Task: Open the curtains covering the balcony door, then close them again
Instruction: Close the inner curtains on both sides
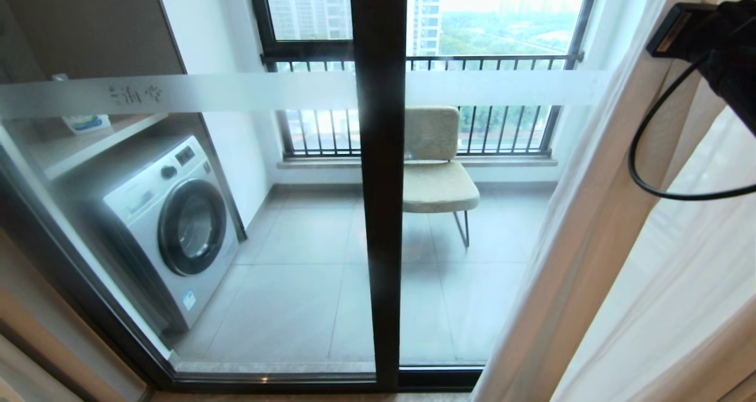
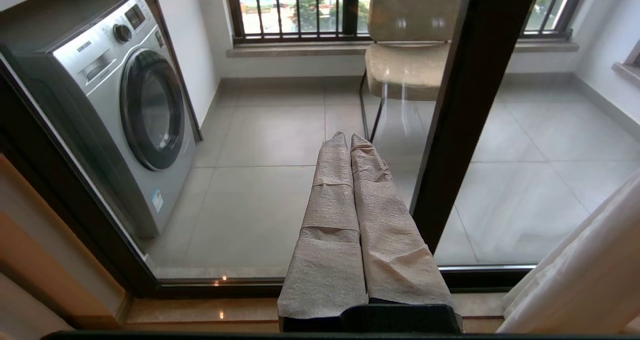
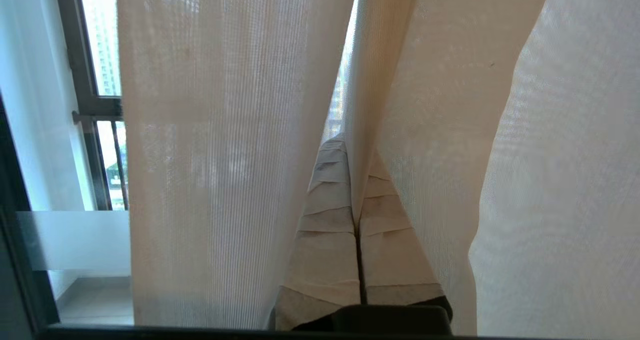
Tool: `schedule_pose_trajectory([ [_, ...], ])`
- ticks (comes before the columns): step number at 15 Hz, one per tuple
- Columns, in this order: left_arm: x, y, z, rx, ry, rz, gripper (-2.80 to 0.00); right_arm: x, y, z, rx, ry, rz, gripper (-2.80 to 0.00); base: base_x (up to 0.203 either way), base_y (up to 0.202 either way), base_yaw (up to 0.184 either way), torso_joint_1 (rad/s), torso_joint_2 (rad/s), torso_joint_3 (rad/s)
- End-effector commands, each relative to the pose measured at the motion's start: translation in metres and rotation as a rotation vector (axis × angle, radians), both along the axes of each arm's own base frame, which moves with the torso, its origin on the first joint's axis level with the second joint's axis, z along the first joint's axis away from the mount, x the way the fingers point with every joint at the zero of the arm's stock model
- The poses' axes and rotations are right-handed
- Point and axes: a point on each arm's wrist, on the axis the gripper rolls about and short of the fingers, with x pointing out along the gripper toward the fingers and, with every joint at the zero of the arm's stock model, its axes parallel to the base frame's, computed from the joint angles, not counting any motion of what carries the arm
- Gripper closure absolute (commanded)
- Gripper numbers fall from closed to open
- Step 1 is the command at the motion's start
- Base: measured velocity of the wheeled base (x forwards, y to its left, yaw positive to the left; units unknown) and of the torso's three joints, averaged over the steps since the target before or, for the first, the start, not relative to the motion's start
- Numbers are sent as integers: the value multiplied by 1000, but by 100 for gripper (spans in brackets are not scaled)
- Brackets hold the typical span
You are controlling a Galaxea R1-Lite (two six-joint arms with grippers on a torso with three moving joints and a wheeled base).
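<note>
Right gripper (image 3: 357, 190) pinched shut on a vertical fold of the curtains (image 3: 200, 155), bunched at the right edge of the balcony door (image 1: 378, 213); uncovered glass lies leftward; left gripper (image 2: 352, 180) closed, empty, farther off.

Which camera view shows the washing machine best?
The left wrist view: the washing machine shows whole and near, its door and dial plain. The head view shows it smaller, behind the balcony door. The right wrist view shows none of it.
</note>
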Motion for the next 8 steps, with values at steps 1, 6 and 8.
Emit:
schedule_pose_trajectory([
  [1,0,0,0,0,0,0,0,7,1,-2,0,2,0,0,0,191,-2,4,6,2],
  [6,0,0,0,0,0,0,0,10,3,-4,-3,7,2,0,0,191,-1,3,4,2],
  [8,0,0,0,0,0,0,0,11,3,-5,-5,11,1,0,0,190,0,7,3,0],
])
